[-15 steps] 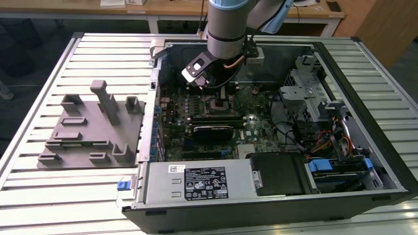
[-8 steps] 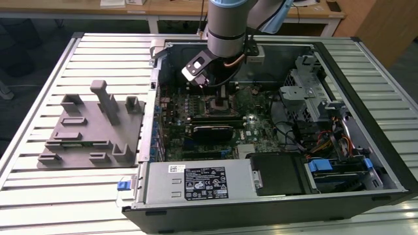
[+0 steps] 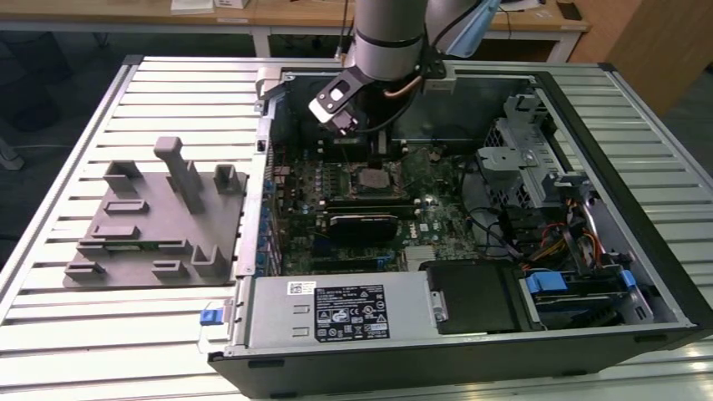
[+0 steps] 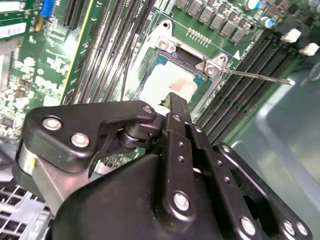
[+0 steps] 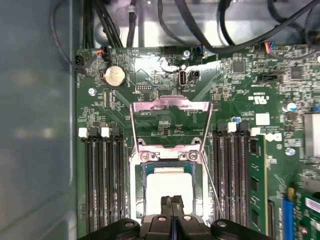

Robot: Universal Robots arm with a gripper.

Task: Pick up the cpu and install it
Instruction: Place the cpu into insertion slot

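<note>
A grey holder block sits on the slatted table at the exterior view's left. Beside it an open computer case lies on its side, with the motherboard facing up. The arm reaches down over the socket near the board's middle. In the first wrist view the cpu lies flat inside the socket, whose hinged metal plate is swung up. The tool hovers at the cpu's edge, fingers clenched together on nothing. Whether it touches the chip cannot be told.
</note>
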